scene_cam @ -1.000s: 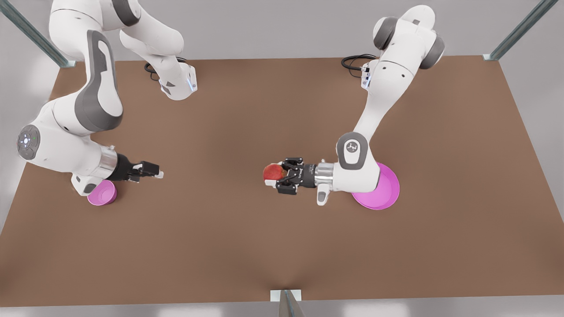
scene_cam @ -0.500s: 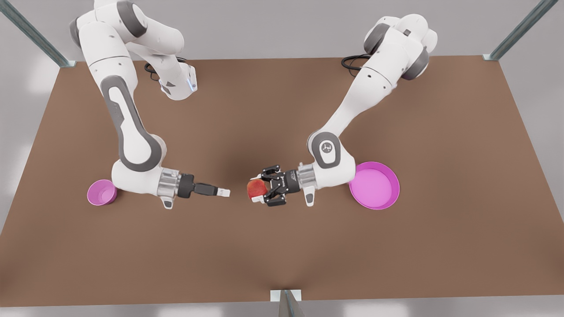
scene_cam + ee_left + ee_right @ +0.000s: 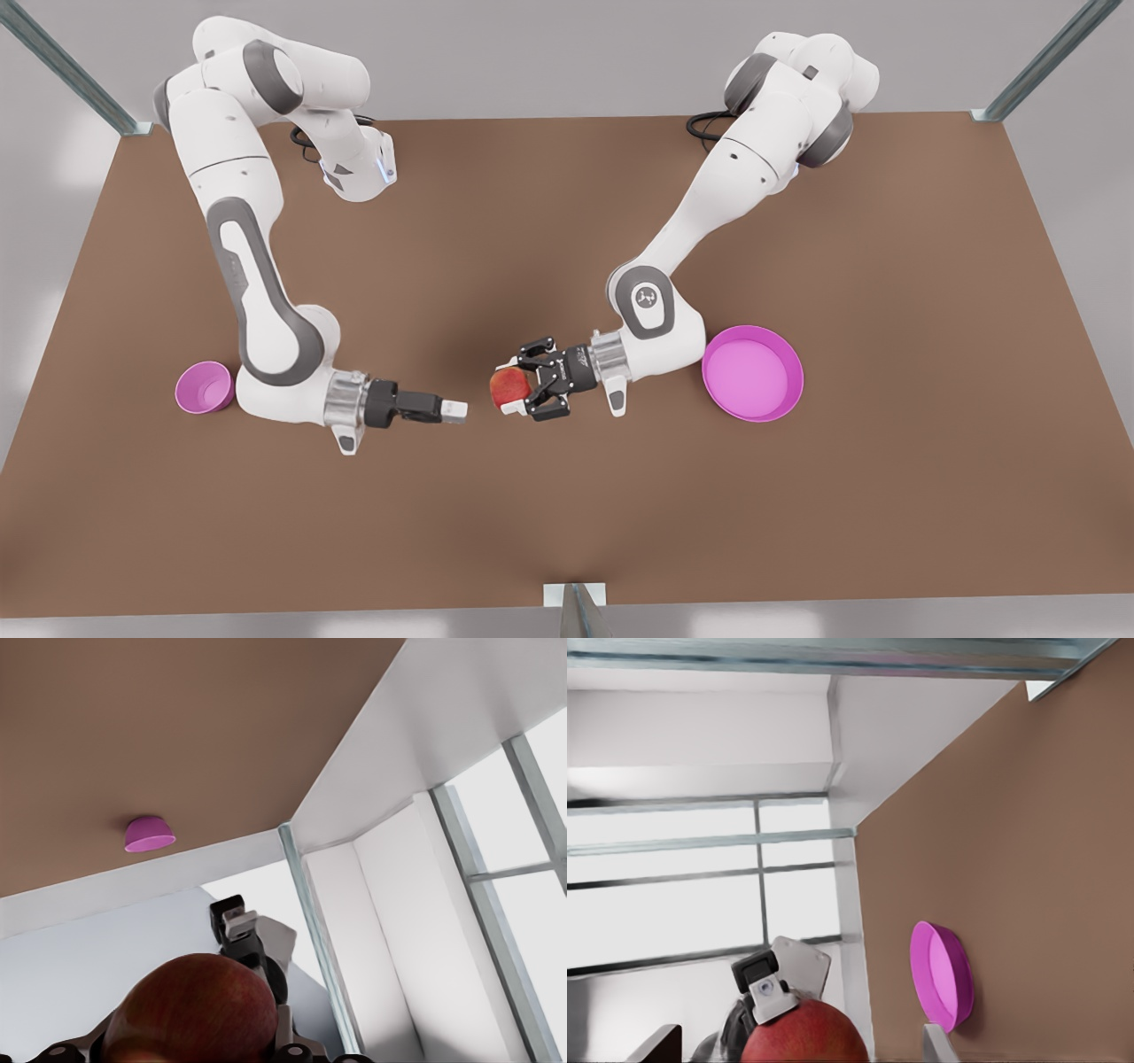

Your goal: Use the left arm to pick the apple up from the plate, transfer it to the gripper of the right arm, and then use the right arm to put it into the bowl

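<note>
Two white robot arms face each other over a brown table (image 3: 567, 532), their tools almost nose to nose. The left gripper (image 3: 512, 390), a black claw on the arm at the front view's right, is clenched around a red apple (image 3: 507, 385) and holds it clear of the table. In the left wrist view the apple (image 3: 195, 1010) sits right at that tool's tip.

Just beyond the apple, tip pointing straight at it, is the right gripper (image 3: 453, 409). In the right wrist view one of its pale fingertips (image 3: 939, 1041) stands out to one side of the apple (image 3: 804, 1036), so its jaws appear spread and empty. The two tools are near, not touching.

Behind the left gripper's wrist lies the bare pink plate (image 3: 753, 372). Behind the right gripper's arm sits the small pink bowl (image 3: 205, 387).

Likely trouble: the right fingers may strike the left claw instead of the fruit if they close misaligned. The round apple could also slip and fall if the left claw lets go before the right has a firm hold
</note>
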